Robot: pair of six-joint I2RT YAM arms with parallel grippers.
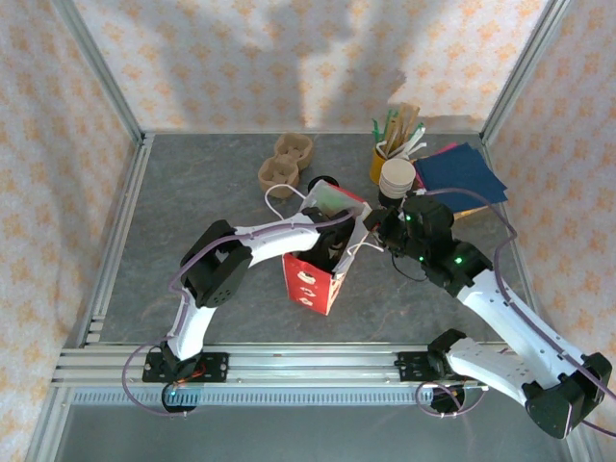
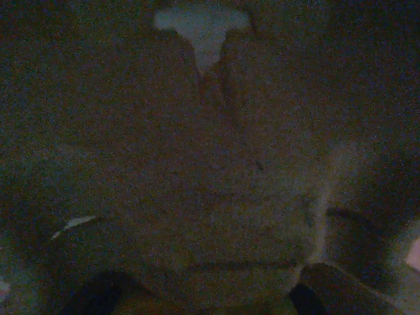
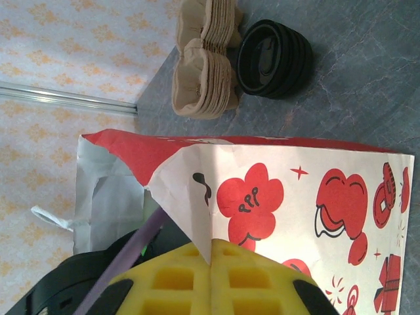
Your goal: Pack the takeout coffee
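Note:
A red-and-white paper bag [image 1: 310, 279] with cartoon prints stands mid-table, mouth up. My right gripper [image 1: 377, 234] is shut on its rim, and the right wrist view has the yellow pads [image 3: 177, 275] of the gripper [image 3: 211, 246] pinching a folded flap of the bag [image 3: 295, 197]. My left gripper [image 1: 337, 252] reaches down into the bag's mouth. Its wrist view is very dark, a dim brown surface with the bag's inner fold above; the jaws look shut, and nothing held can be made out. The takeout coffee is hidden.
Behind the bag lie a stack of brown pulp cup carriers [image 1: 286, 162] [image 3: 203, 72] and a pile of black lids [image 1: 322, 183] [image 3: 274, 58]. At the back right stand nested white cups [image 1: 396, 177], a yellow holder of stirrers [image 1: 393, 142] and blue napkins [image 1: 460, 173].

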